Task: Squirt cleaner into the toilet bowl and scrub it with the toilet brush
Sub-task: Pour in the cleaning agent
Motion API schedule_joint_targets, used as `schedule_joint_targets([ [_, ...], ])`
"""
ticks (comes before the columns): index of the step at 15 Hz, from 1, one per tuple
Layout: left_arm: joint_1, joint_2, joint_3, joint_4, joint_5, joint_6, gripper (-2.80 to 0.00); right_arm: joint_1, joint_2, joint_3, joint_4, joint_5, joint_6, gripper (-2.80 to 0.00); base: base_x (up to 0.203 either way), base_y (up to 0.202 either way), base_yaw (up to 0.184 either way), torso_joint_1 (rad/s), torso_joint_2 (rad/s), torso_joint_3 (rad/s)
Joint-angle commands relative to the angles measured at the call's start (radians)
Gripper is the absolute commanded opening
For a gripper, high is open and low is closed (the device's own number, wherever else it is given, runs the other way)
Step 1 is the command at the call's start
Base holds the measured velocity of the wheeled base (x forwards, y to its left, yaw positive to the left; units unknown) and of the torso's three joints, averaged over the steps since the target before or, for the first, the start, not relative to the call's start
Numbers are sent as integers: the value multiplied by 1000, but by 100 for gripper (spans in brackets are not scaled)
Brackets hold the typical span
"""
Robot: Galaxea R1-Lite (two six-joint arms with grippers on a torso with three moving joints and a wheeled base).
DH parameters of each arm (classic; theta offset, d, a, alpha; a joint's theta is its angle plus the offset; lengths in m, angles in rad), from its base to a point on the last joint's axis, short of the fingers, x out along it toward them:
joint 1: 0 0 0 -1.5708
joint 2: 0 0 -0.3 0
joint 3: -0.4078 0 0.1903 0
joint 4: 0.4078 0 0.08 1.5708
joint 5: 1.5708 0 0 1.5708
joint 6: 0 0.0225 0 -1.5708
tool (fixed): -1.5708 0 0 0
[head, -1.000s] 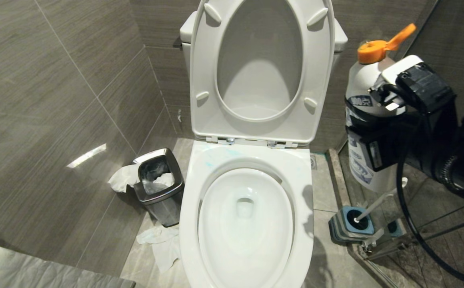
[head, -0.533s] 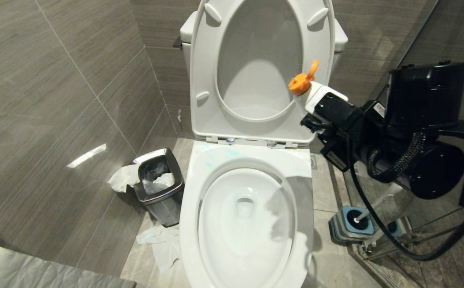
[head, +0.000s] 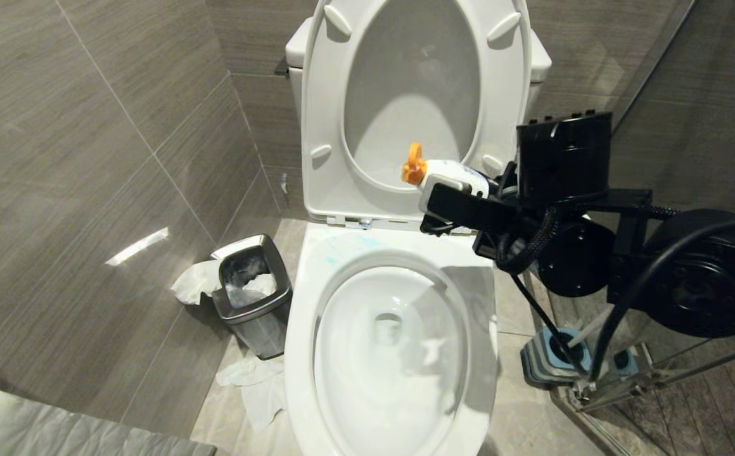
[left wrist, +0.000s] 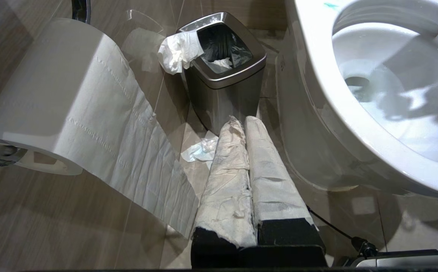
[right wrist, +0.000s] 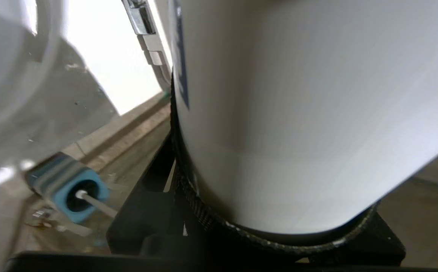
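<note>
We see the toilet bowl (head: 304,329) as glossy white ceramic, its raised seat (head: 317,95) smooth white plastic. The waste bin (head: 260,329) looks like brushed steel with a shiny rim. Wall tiles (head: 89,158) are glossy grey with a fine grain. Crumpled soft paper (head: 193,282) lies beside the bin. The bottle (right wrist: 317,113) is smooth white plastic.

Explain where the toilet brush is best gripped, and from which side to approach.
Grip the brush on its slim white handle, well above the blue holder. The handle leans up and away from the toilet, so come from above with fingers straddling the shaft, then lift along its slant. The right tool holds the bottle now.
</note>
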Motion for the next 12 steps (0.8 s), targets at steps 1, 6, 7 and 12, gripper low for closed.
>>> schedule_joint_targets([
  [1,0,2,0,0,0,0,-280,1,21,-19,-1,-6,-107,-280,0,0,0,0,0,0],
  [6,0,2,0,1,0,0,-280,1,11,-2,4,-52,-241,-280,0,0,0,0,0,0],
  [7,0,2,0,0,0,0,-280,1,14,3,3,-66,-259,-280,0,0,0,0,0,0],
  [12,-1,2,0,0,0,0,-280,1,20,10,1,-95,-402,-280,0,0,0,0,0,0],
])
